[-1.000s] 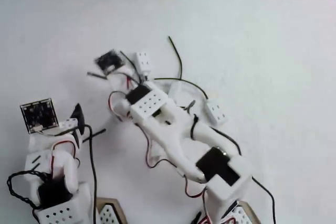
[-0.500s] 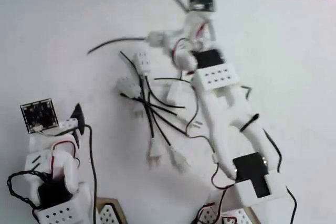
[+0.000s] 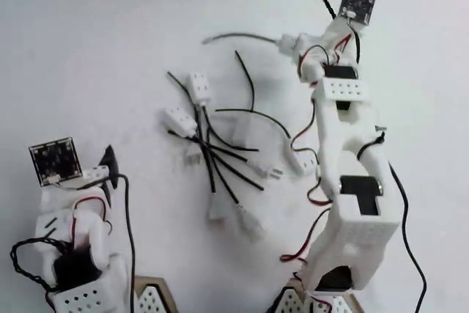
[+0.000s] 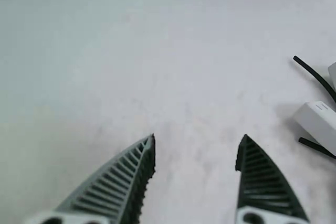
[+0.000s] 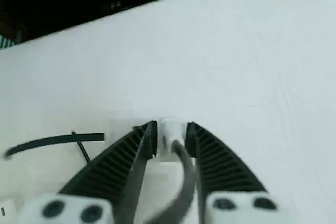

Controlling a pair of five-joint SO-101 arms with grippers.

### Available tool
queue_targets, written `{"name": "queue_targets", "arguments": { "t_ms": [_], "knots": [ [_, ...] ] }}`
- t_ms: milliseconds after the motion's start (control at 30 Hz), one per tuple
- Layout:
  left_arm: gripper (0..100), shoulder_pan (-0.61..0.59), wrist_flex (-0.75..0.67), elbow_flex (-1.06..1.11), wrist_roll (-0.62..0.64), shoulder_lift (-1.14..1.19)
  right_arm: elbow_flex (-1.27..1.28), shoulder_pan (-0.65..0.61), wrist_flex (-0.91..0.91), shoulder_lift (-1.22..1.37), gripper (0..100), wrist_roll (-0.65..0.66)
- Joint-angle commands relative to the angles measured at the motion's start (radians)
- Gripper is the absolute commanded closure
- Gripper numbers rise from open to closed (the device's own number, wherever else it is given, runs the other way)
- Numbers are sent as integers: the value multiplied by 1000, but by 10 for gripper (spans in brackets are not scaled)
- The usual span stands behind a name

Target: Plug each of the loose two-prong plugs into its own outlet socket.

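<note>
1. Gripping a small white plug (image 5: pixel 169 136), the right hand (image 5: pixel 170 127) is shown closed, with the plug pinched between the tips of its dark ribbed fingers (image 5: pixel 131 156).
2. A grey cable (image 5: pixel 184 171) is led from the plug back between those fingers toward the wrist. A thin black cable (image 5: pixel 52 142) is seen on the white surface (image 5: pixel 252 51) off to one side of the hand.
3. From above, the right hand (image 3: pixel 292 44) is found stretched far out from its base, with the grey cable (image 3: pixel 234 36) trailing sideways from it.
4. The left hand (image 4: pixel 197 145) is held open, and bare surface is seen between its spread tips. From above, the left hand (image 3: pixel 108 157) is found close to its own base.
5. A white rectangular socket block (image 4: pixel 317 121) is seen ahead of the left hand, off to one side of a fingertip and not touched by it.
6. Between the two hands, one socket block (image 3: pixel 178 119) is laid nearest the left hand and a second socket block (image 3: pixel 199 87) just beyond it. A third socket block (image 3: pixel 302 159) is placed beside the right arm, behind its hand.
7. Three loose white plugs on black cables are spread among these blocks, the first loose plug (image 3: pixel 215 210) and second loose plug (image 3: pixel 249 223) side by side. The third loose plug (image 3: pixel 267 171) is placed near the third socket block, and none is touched by either hand.
</note>
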Motion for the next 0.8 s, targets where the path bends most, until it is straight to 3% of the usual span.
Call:
{"name": "queue_targets", "arguments": {
  "t_ms": [0, 233, 533, 767],
  "knots": [
    [751, -2, -20, -8, 0, -13, -186, -13, 203, 18, 775, 2],
    [751, -2, -20, -8, 0, -13, -433, -42, 587, 19, 780, 0],
    [751, -2, -20, -8, 0, -13, -514, -142, 931, 19, 779, 12],
    [751, -2, -20, -8, 0, -13, -586, -220, 1188, 19, 779, 278]
  ]
}}
